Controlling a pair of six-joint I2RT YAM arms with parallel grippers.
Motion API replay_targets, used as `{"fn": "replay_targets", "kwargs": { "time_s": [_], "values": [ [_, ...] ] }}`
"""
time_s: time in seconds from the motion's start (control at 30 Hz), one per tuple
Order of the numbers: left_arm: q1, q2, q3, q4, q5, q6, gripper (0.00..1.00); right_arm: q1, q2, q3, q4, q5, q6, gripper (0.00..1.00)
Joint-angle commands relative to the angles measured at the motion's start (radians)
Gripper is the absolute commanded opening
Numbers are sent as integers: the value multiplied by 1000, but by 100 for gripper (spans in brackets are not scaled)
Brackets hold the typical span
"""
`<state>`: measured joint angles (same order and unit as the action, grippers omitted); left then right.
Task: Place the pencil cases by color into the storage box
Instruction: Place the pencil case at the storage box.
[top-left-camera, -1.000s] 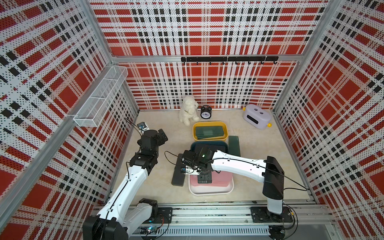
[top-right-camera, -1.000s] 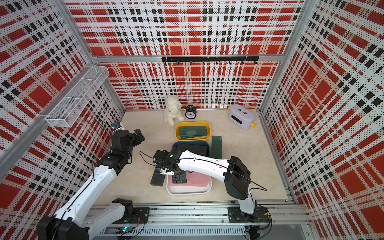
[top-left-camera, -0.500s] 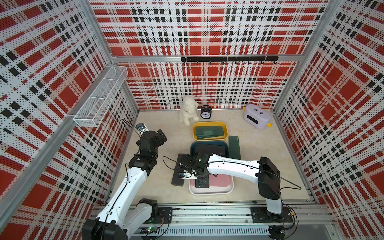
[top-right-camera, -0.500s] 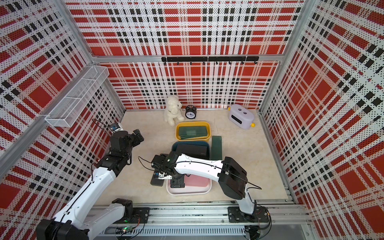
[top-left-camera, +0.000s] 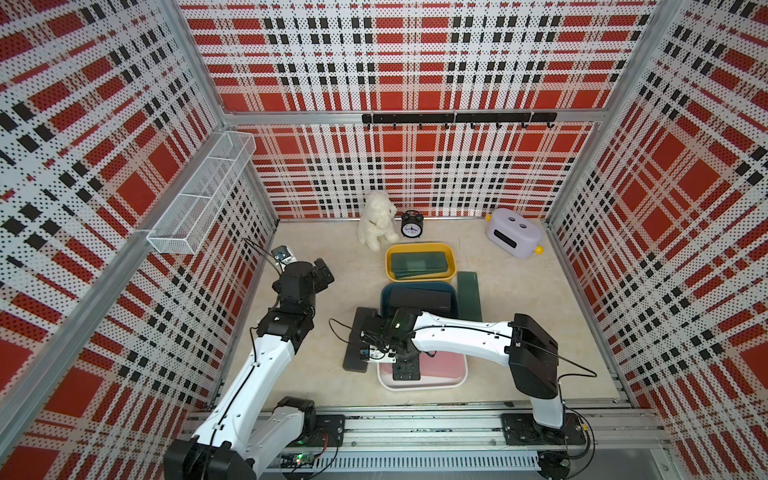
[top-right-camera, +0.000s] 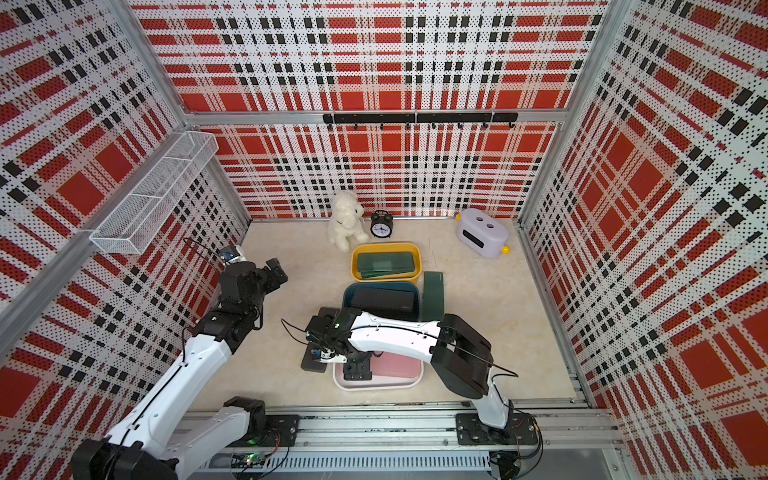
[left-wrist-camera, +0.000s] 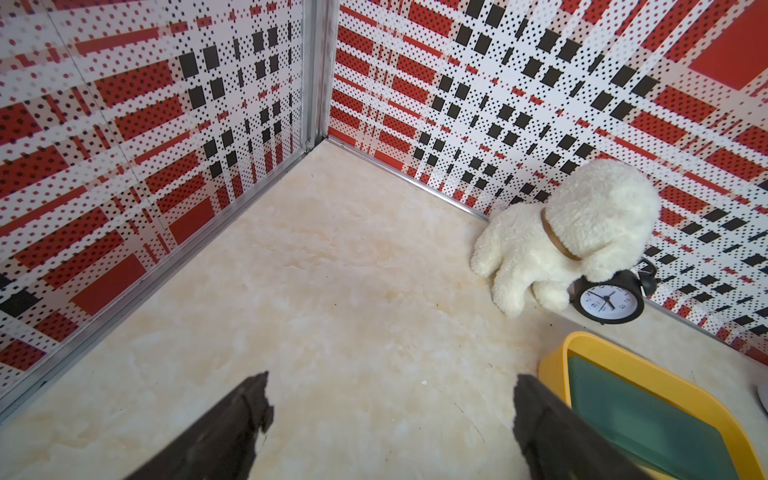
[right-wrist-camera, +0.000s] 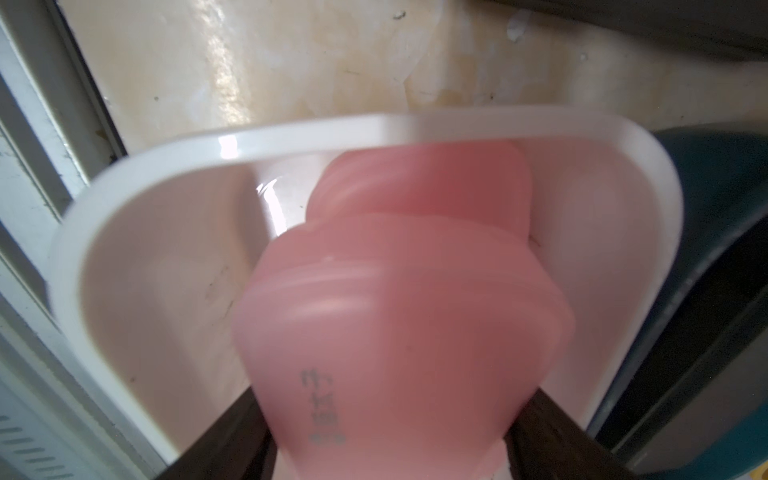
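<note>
Robot lab cell: plaid perforated walls (top-left-camera: 415, 62), aluminium frame (top-left-camera: 291, 118), mounting rail (top-left-camera: 415, 428) at front.

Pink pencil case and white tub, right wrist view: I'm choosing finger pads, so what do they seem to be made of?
Pink pencil case: likely matte plastic or silicone; rounded moulded ridges, printed characters, little glare. White tub: probably hard glossy plastic; sharp bright highlights on its smooth rounded rim. The picture is blurred, so both are guesses.

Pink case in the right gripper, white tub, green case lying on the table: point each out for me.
pink case (right-wrist-camera: 399, 324), right wrist view, middle of its broad face.
white tub (right-wrist-camera: 291, 132), right wrist view, on its rim.
green case (top-left-camera: 469, 296), in a top view, middle of its top face.
</note>
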<state>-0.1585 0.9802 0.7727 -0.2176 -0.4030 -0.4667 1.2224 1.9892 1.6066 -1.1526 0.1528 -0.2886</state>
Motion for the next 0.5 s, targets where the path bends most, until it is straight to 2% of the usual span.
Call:
{"fn": "replay_targets", "kwargs": {
  "time_s": [0.0, 0.33, 0.47],
  "values": [
    [7, -17, -13, 14, 1, 8, 95, 13, 17, -5, 27, -15, 20, 69],
    [7, -11, -17, 20, 8, 10, 95, 19, 24, -7, 26, -1, 26, 84],
    [7, -15, -19, 23, 15, 11, 96, 21, 26, -7, 26, 4, 29, 86]
  ]
}}
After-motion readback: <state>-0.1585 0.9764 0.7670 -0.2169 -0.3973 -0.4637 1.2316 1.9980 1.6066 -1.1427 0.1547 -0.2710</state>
